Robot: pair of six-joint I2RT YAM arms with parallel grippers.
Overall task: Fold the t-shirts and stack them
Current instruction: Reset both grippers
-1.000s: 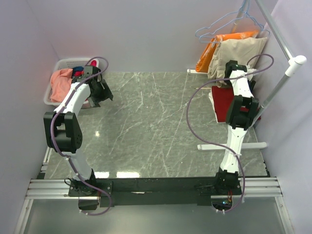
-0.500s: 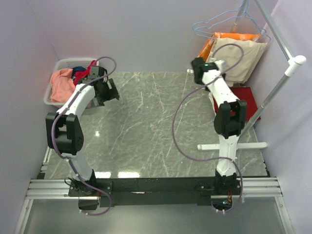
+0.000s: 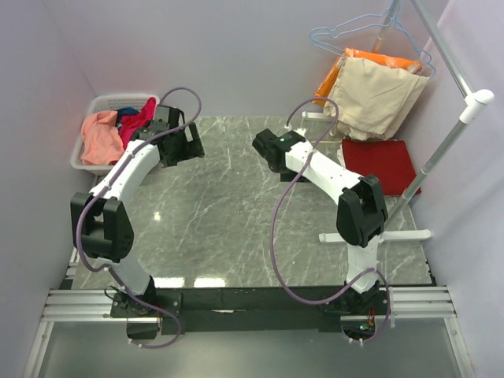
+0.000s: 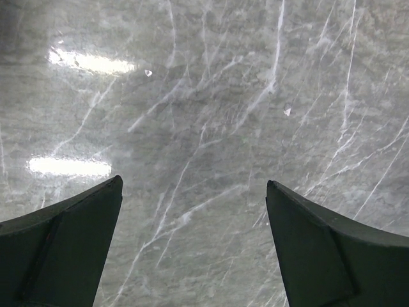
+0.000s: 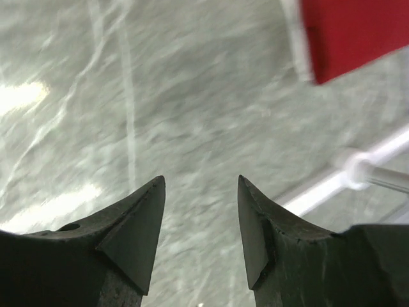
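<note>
Both left pincer and right pincer gape empty over grey marble tabletop; pale walls surround.

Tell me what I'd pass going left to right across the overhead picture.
white basket → left gripper → right gripper → folded dark red shirt

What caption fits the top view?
Two arms over a marble table; folded red shirt at right, more shirts in the basket.
</note>
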